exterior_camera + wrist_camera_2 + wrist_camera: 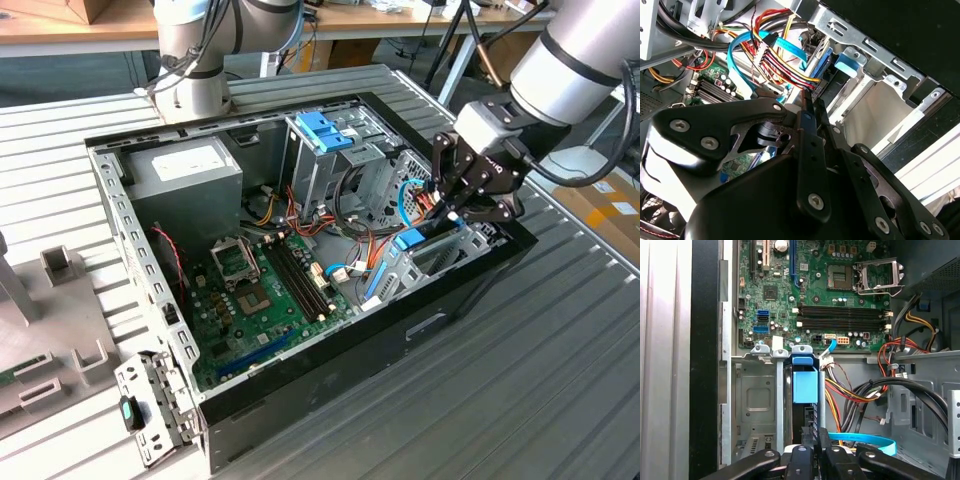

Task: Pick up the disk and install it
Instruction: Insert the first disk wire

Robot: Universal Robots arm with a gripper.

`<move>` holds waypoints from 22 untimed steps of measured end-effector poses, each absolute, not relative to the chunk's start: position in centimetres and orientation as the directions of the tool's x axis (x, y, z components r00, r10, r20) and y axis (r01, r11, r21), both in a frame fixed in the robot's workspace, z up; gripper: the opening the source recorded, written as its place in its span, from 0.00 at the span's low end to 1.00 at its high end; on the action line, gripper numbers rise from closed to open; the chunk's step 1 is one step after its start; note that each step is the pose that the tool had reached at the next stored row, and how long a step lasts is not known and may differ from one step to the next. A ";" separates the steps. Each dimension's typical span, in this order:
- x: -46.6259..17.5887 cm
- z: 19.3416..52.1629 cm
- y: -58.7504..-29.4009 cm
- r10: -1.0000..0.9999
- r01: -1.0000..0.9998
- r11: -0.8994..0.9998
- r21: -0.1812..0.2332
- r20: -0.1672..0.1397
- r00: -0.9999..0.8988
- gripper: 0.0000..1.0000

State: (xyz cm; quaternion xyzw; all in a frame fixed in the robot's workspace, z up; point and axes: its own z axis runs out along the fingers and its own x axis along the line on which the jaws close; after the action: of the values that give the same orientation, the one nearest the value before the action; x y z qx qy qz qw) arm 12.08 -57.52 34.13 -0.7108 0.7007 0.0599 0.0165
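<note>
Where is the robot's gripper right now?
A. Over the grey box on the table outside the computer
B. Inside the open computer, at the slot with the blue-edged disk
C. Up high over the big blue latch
B: in the exterior view the gripper is down inside the computer case, right at the disk standing in its slot.

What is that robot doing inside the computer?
The robot arm is reaching its claw into the open computer case, near the side on the exterior view's right. The disk, with its light-blue frame, stands on edge in a metal bay right under the claw. The green motherboard lies beside it.
</note>
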 end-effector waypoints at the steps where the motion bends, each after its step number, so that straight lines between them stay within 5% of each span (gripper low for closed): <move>1: 12.1 34.1 -57.5 -0.994 -0.998 -0.018 0.061 -0.108 0.011 0.16; 4: 12.1 34.1 -57.5 -0.994 -0.998 -0.018 0.060 -0.109 0.011 0.24; 14: 12.1 35.6 -57.5 -0.993 -0.998 -0.018 0.060 -0.122 0.011 0.24; 18: 12.5 35.6 -57.4 -0.992 -0.998 -0.018 0.061 -0.123 0.011 0.10; 22: 13.3 35.5 -57.5 -0.992 -0.998 -0.018 0.065 -0.123 0.010 0.10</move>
State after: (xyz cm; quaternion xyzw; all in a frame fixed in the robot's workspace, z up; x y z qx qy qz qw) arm 13.28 -57.49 35.51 -0.7105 0.7003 0.0667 0.0202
